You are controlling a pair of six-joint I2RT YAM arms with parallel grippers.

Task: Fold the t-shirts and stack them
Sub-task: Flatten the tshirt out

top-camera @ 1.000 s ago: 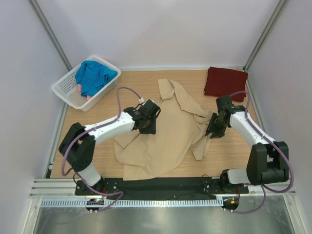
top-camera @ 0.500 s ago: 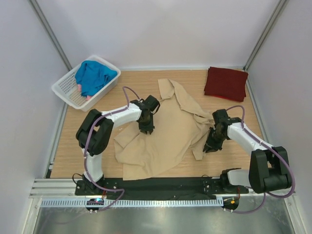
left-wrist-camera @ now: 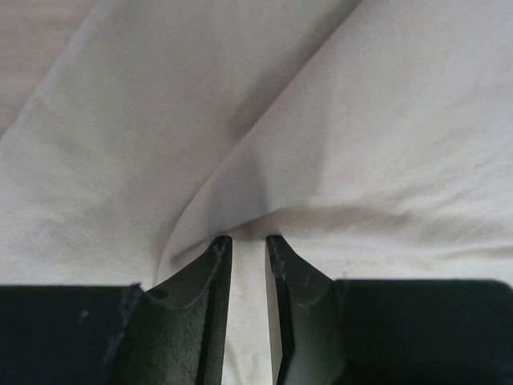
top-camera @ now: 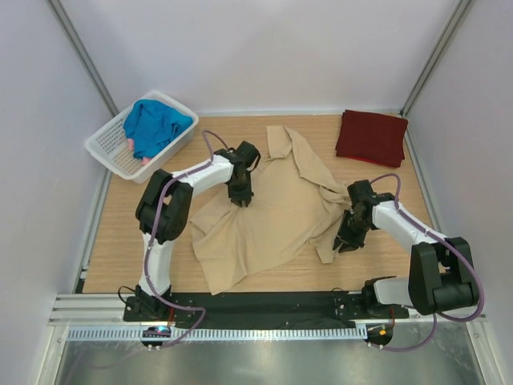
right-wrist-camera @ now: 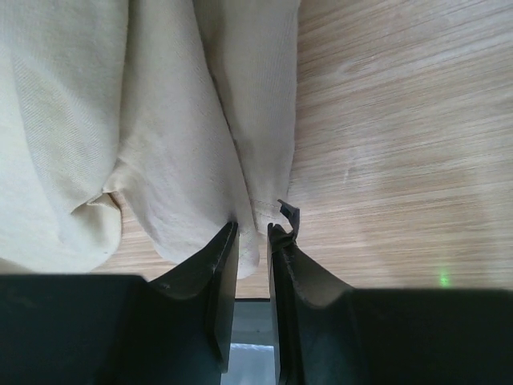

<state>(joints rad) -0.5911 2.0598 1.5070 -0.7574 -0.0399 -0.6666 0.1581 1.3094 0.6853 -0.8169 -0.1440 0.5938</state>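
Left gripper [left-wrist-camera: 247,238] nearly closed, pinching a fold of tan t-shirt [top-camera: 272,216]; right gripper [right-wrist-camera: 252,227] part open at its sleeve end, not yet gripping, toward table [top-camera: 120,257] right edge.

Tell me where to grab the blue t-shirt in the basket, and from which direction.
Pinch a raised fold near the middle of the blue t-shirt, coming straight down from above. It lies bunched inside the basket, whose walls would likely block a sideways approach.

Wooden table [top-camera: 112,241]: tan t-shirt [top-camera: 272,224] lies rumpled mid-table. Folded maroon t-shirt [top-camera: 371,136] sits far-right of it, white basket [top-camera: 120,156] far-left, both well apart from it.
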